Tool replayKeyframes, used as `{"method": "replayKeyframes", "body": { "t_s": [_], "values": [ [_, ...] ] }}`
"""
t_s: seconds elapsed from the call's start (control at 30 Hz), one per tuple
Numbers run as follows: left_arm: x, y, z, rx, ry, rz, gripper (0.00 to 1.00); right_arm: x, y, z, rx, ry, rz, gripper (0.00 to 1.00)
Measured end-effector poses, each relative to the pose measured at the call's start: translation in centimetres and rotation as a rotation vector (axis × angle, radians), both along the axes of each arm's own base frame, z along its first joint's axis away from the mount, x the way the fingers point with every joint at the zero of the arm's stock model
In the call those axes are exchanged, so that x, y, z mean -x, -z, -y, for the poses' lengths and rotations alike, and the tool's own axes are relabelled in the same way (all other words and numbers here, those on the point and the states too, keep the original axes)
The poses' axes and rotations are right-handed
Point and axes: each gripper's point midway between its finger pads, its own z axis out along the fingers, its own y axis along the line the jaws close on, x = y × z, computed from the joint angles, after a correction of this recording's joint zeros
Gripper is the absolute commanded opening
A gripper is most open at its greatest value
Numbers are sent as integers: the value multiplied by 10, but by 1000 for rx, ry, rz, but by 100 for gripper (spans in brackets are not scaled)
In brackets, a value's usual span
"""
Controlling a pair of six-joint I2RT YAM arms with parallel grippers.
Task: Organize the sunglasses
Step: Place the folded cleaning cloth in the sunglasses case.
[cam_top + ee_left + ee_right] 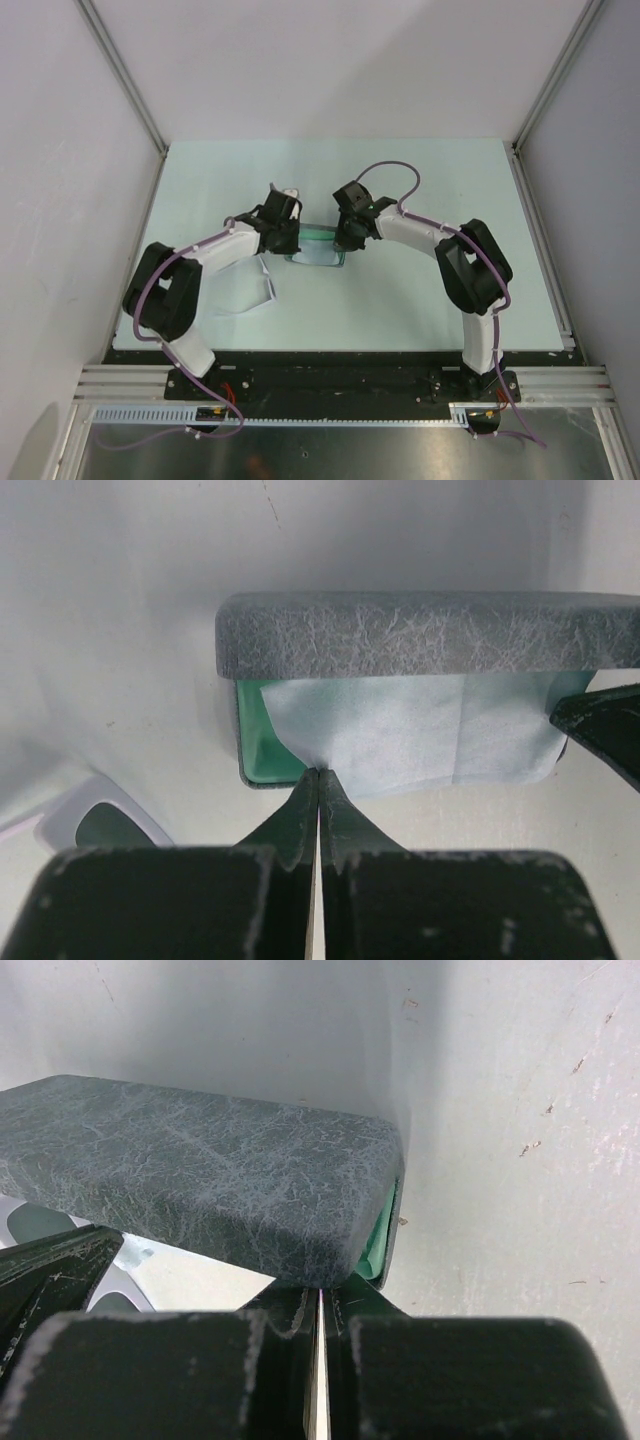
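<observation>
Your left end effector (318, 780) has its fingers pressed together on the near edge of the pale cloth (400, 735). The cloth gathers to a point right at the tips. It lies inside the grey textured case (430, 630), spread over the green lining, with the lid raised above it.

Your right end effector (318, 1295) also has its fingers together. Its tips sit against the underside of the lid's corner at the right end of the case. You cannot tell from the wrist view whether anything is caught between them.

From above, the case lies near the middle of the surface (420, 290), a little toward the left edge. It sits between the two end effectors, one at each end.

The sunglasses (100, 820) are outside the case. They stand open on the surface just beside it, toward the near edge and the left edge, under your left arm. The white frame and one dark lens show in the lower left of your left wrist view, and the rest is cut off.
</observation>
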Motion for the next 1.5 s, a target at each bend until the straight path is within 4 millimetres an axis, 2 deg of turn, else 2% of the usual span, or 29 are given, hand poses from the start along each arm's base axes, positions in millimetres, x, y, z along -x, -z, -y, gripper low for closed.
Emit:
{"method": "replayKeyframes", "body": {
  "t_s": [0.5,1.07,1.5],
  "values": [
    [-4,4,-1,-12,-11,-5,1,-1,0,-2,1,14,7,0],
    [-12,-3,-1,-19,-23,20,0,-1,2,-2,15,16,15,0],
    [-10,15,-2,-42,-23,-21,0,-1,9,0,30,20,8,0]
  ]
}}
